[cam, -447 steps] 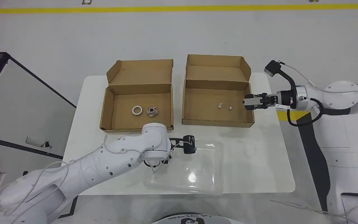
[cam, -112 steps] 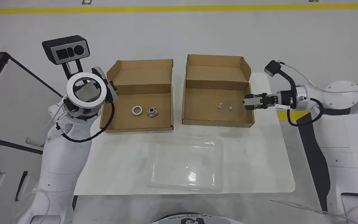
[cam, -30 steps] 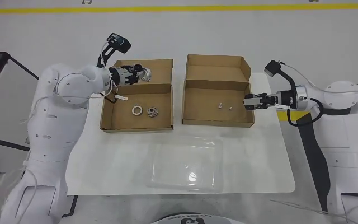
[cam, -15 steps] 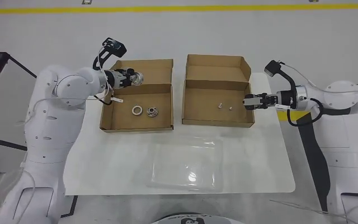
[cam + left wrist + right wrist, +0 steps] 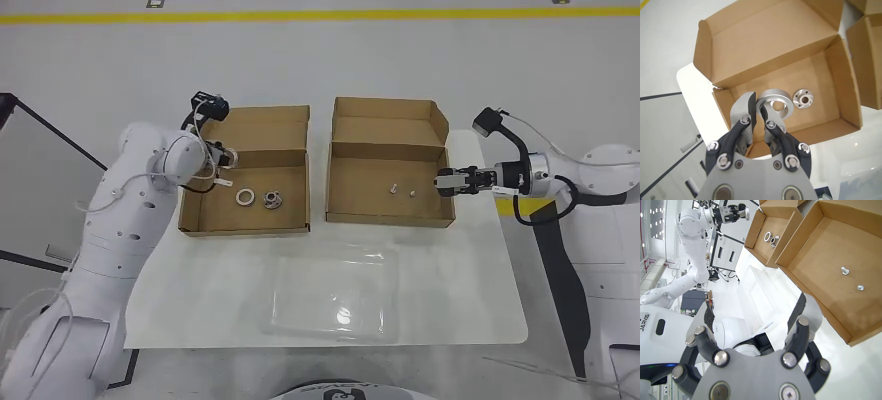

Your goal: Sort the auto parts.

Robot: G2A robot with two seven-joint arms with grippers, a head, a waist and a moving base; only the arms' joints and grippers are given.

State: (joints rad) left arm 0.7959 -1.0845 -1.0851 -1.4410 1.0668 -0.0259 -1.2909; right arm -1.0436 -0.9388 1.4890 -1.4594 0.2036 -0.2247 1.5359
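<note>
While the left gripper clamps a silver metal ring above the left brown cardboard box, the right gripper hangs wide open, empty, beside the right cardboard box.

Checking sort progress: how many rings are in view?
2: held ring in the left gripper over the left box; loose ring inside it beside the flanged hub.
</note>
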